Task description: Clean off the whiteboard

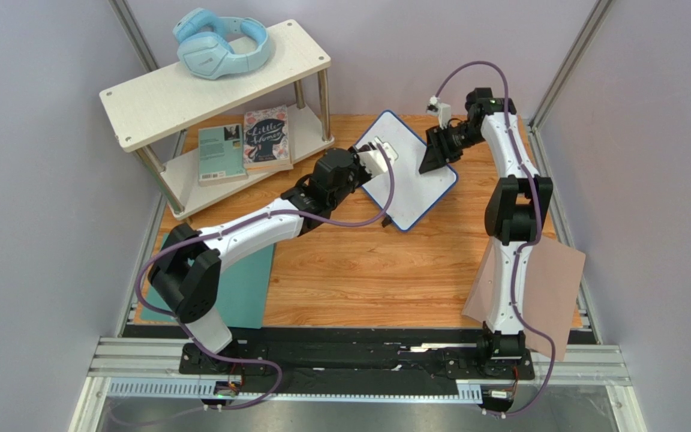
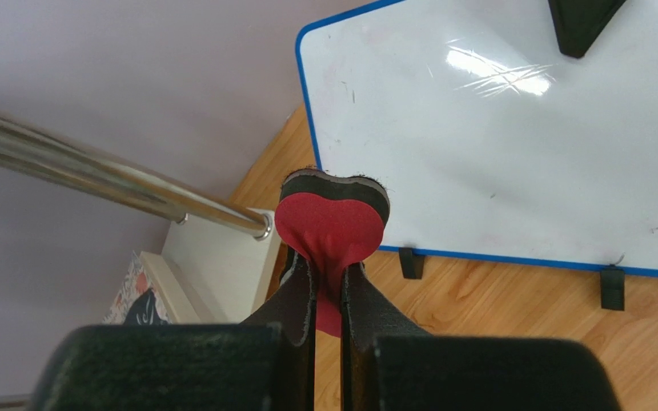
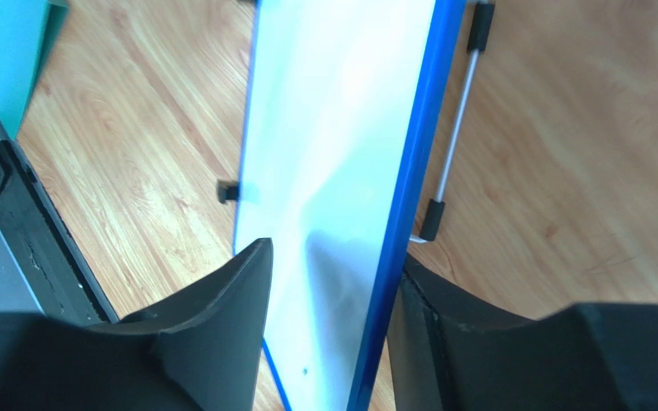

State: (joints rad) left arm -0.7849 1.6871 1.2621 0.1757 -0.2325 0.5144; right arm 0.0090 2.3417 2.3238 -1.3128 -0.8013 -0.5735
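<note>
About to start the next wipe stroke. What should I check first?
1. Jaws of left gripper clamp the eraser: ok.
2. Jaws of right gripper straddle the whiteboard edge: ok. Firm hold: not ok.
3. Contact between eraser and whiteboard: cannot tell.
4. Surface clean: not ok, faint marks show near the upper-left corner in the left wrist view.
5. Gap between left gripper and shelf leg: ok.

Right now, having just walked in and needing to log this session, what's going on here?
The right gripper is open around the edge of the whiteboard, which stands propped on the table. The left gripper holds a red heart-shaped eraser close to the board's face; contact can't be confirmed. The board looks mostly clean, with only faint specks showing.
</note>
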